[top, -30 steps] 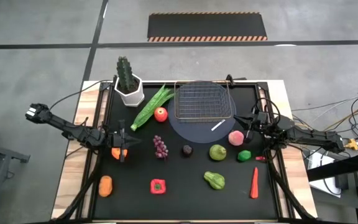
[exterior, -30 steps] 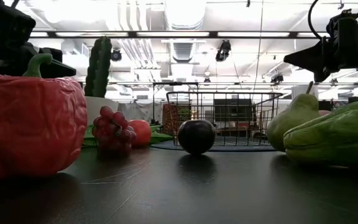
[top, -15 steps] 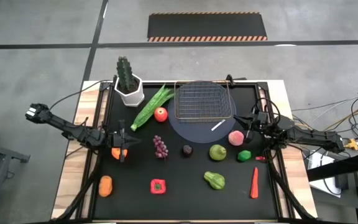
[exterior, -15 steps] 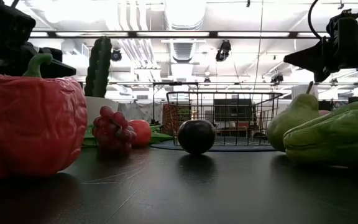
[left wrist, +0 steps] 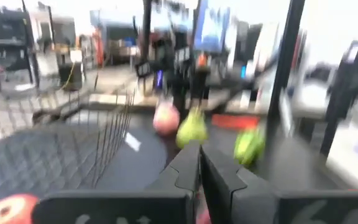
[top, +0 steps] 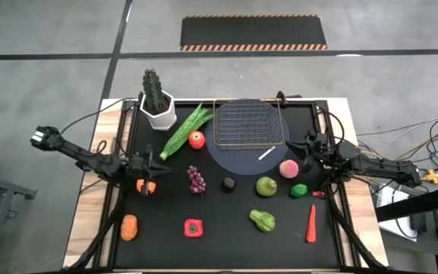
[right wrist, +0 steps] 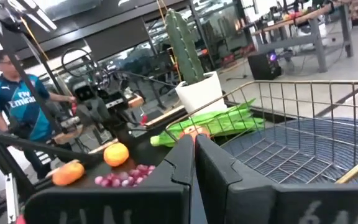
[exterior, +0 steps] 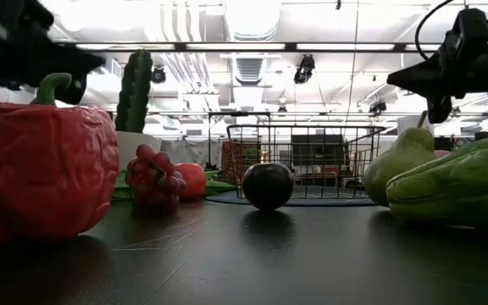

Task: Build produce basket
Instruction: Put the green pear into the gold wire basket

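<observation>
Coppery wire basket sat at the table's far middle, holding no produce; fruits lay scattered nearer. Left gripper hovered with fingers together just above an orange fruit. Right gripper, fingers likewise together, hung by the pink fruit.

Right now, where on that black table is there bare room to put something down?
The widest bare patch is the front strip of the black mat, before the red pepper and chili. Another lies left of the long green vegetable. The middle row, from grapes to pink fruit, is crowded.
</observation>
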`<move>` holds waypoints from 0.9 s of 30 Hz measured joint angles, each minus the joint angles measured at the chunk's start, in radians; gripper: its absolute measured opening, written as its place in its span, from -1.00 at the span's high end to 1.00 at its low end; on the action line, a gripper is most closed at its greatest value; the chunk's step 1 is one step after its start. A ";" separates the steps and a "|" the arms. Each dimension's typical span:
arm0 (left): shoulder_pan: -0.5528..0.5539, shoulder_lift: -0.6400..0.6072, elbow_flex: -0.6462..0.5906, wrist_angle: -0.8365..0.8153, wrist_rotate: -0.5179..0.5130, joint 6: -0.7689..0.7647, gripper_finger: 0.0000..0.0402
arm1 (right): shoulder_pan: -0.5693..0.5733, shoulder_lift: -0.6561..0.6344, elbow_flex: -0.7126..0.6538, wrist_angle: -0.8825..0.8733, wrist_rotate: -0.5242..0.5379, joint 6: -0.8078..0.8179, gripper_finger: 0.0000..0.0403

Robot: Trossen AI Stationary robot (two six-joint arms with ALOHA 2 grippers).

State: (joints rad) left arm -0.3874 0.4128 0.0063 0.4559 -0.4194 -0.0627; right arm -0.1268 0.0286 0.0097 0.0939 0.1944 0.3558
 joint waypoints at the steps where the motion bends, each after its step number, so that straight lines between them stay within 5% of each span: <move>1: 0.000 0.005 0.000 0.057 0.000 -0.002 1.00 | 0.000 0.000 0.000 0.002 0.000 -0.007 0.96; 12: 0.000 0.097 0.000 0.472 0.016 0.096 1.00 | 0.000 0.000 0.000 0.000 0.000 -0.018 0.96; 20: 0.000 0.145 0.005 0.565 0.016 0.110 1.00 | 0.000 0.001 0.000 0.044 0.069 -0.062 0.96; 27: 0.000 0.156 0.024 0.579 0.014 0.329 1.00 | 0.000 0.027 0.000 0.254 -0.020 -0.132 0.96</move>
State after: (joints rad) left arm -0.3874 0.5690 0.0307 1.0351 -0.4049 0.2664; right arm -0.1268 0.0555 0.0101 0.3475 0.1740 0.2241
